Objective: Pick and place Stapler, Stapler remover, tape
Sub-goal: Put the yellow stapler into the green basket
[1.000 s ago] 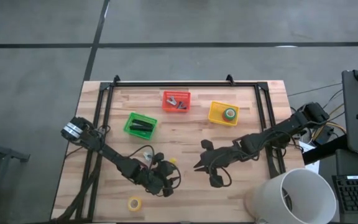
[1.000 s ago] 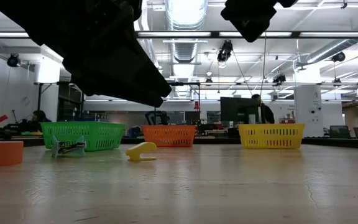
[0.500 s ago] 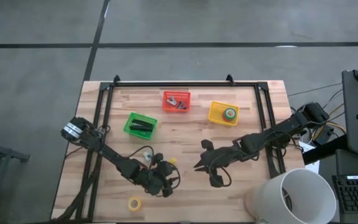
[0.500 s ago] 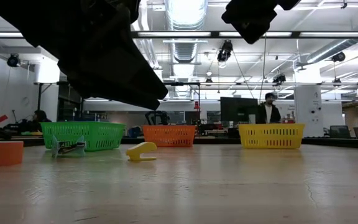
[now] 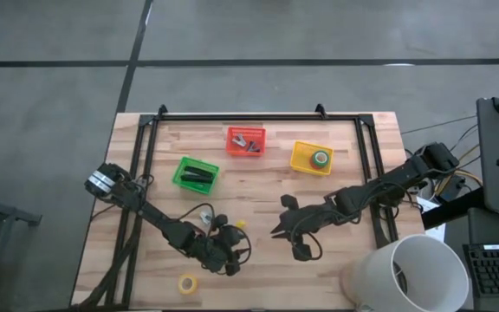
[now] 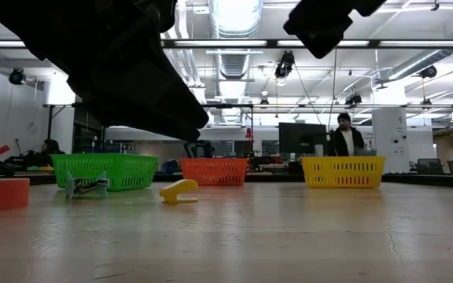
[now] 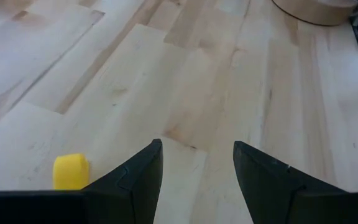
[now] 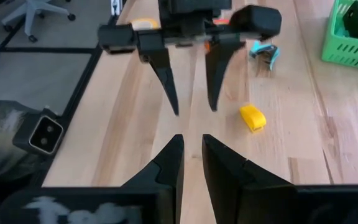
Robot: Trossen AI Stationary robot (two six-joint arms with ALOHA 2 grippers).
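— Starting at the left: has anything moved in the last second?

— Barely. The yellow tape roll point(image 5: 186, 282) lies loose near the table's front edge, untouched. The stapler point(image 5: 197, 176) sits in the green basket point(image 5: 180, 167), so that item looks sorted.

— And the left gripper point(image 7: 197, 152)?

— It has only shifted a touch. It hovers low over bare wood, fingers spread, gripping nothing. The metal staple remover point(image 8: 265, 53) lies near it, and the small yellow staple remover point(image 7: 71, 171) lies just beside it.

— So no pick yet.

— Right. I judge it is lining up on one of the removers, which belong, I'd guess, in the red basket point(image 5: 246, 140).

— The right gripper point(image 8: 191, 140)?

— Unmoved, facing the left one, fingers slightly parted and empty. Further right, a green tape roll point(image 5: 320, 159) already rests in the yellow basket point(image 5: 301, 149).
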